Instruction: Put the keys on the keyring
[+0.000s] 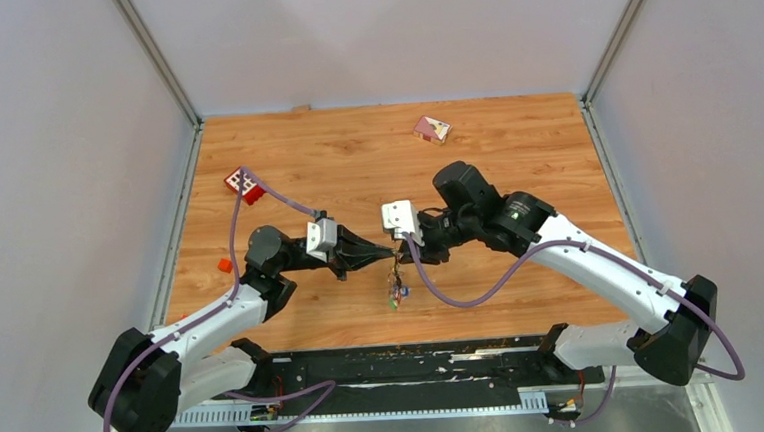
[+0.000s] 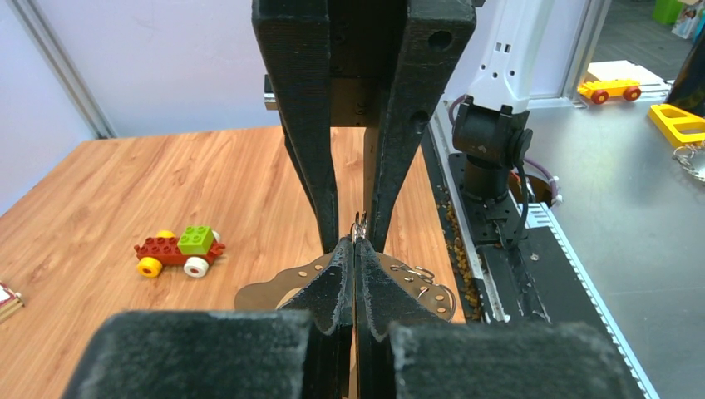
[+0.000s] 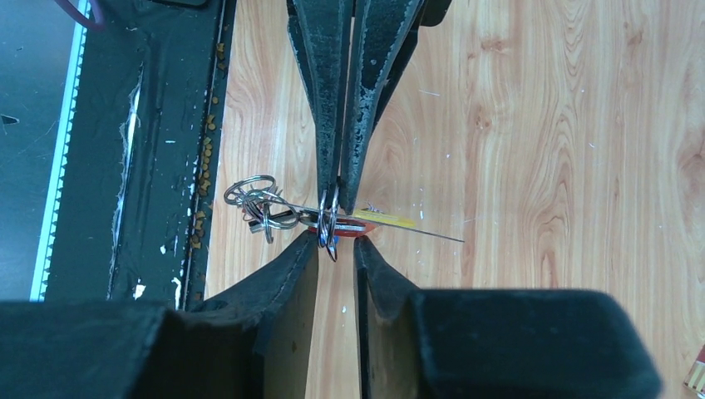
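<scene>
Tip to tip mid-air — left gripper (image 2: 355,246) tight on keyring (image 3: 328,224), right gripper (image 3: 337,243) part-open at keys (image 1: 396,293), hold unclear.

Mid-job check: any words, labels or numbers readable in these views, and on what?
None can be read.
Card at the far end: print too small.
Red block: white squares, no letters legible.
Keys, keyring: no marking legible.

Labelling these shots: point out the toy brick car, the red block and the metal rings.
toy brick car (image 2: 166,249), left wrist view, its red body.
red block (image 1: 241,181), top view, its white-squared face.
metal rings (image 3: 259,208), right wrist view, the overlapping loops.
</scene>
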